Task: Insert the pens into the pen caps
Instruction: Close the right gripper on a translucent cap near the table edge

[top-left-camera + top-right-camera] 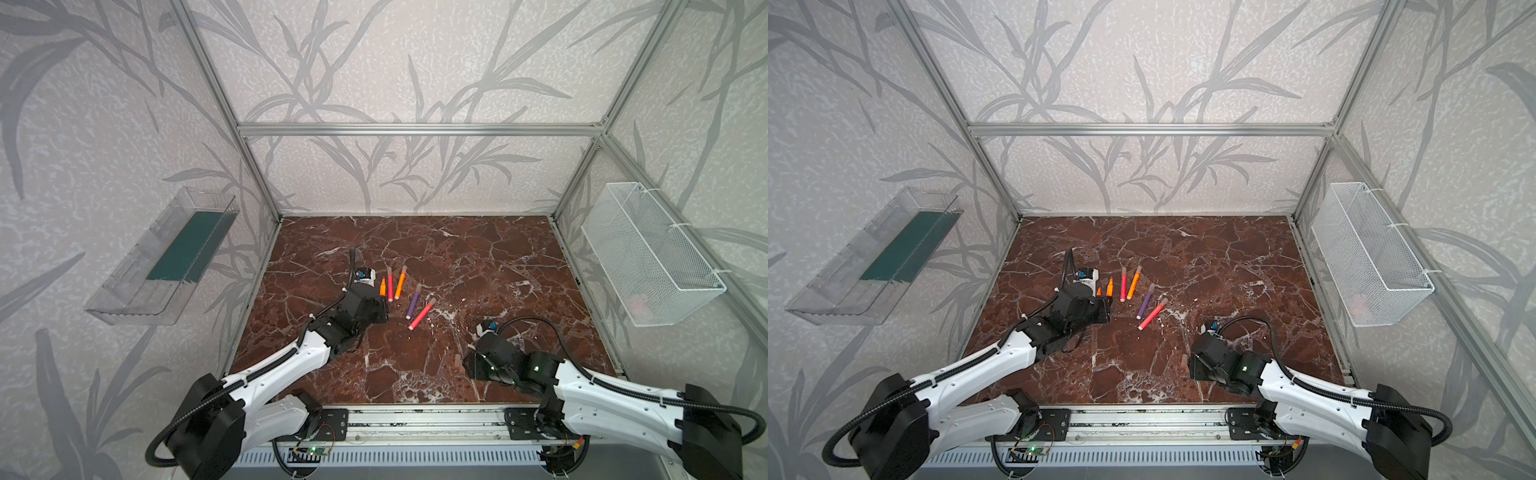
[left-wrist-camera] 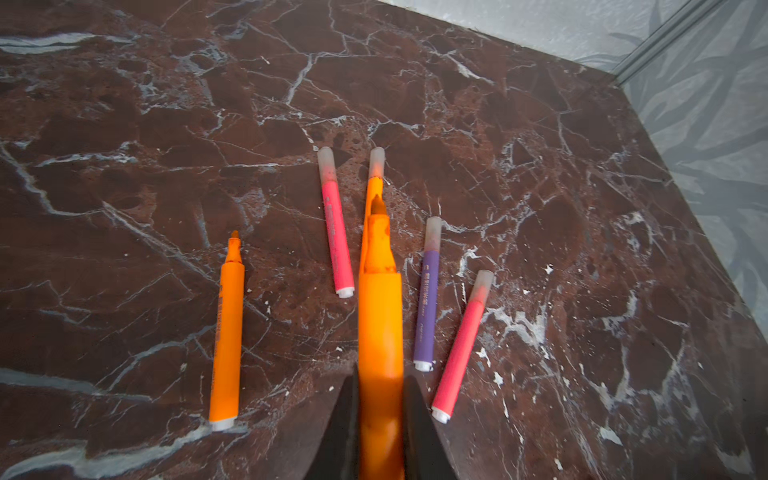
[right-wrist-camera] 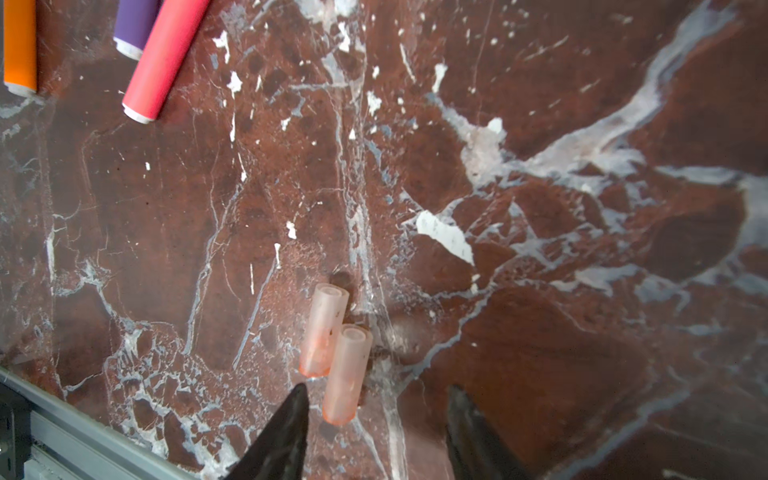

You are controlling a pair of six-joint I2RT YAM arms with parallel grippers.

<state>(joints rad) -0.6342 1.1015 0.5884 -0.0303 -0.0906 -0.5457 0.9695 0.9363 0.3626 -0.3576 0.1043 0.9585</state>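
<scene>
Closest to the lens in the left wrist view, the left gripper [image 2: 381, 376] has its two black fingers [image 2: 345, 415] shut tight on the barrel of an uncapped orange marker pen [image 2: 380, 316], whose pointed tip sticks out ahead of the jaws. Beyond it five more pens lie on the red-brown marble tabletop [image 2: 124, 124]: a loose uncapped orange marker pen [image 2: 226, 332] off to one side, a pink marker pen with a frosted cap [image 2: 337, 241], an orange marker pen with a frosted cap [image 2: 373, 185] partly hidden behind the held one, a purple marker pen with a frosted cap [image 2: 428, 307] and a red-pink marker pen with a frosted cap [image 2: 459, 353]. In both top views this cluster sits near the centre of the frame, at the tip of the left arm.

Over on the lower right of those views, the right gripper [image 3: 378, 388] hangs low over the table with its fingers [image 3: 286, 432] part-way apart and nothing clasped between them. Two stubby pale pink translucent pen caps [image 3: 332, 353] rest on the marble right in front of it. The nearer cap [image 3: 347, 374] lies in the gap, close to one fingertip with bare marble on its other side. The farther cap [image 3: 324, 316] lies alongside it, touching or nearly so, and both open mouths point away from the gripper. In a top view one cap [image 1: 457, 360] shows as a pale sliver just left of that gripper's black body.
</scene>
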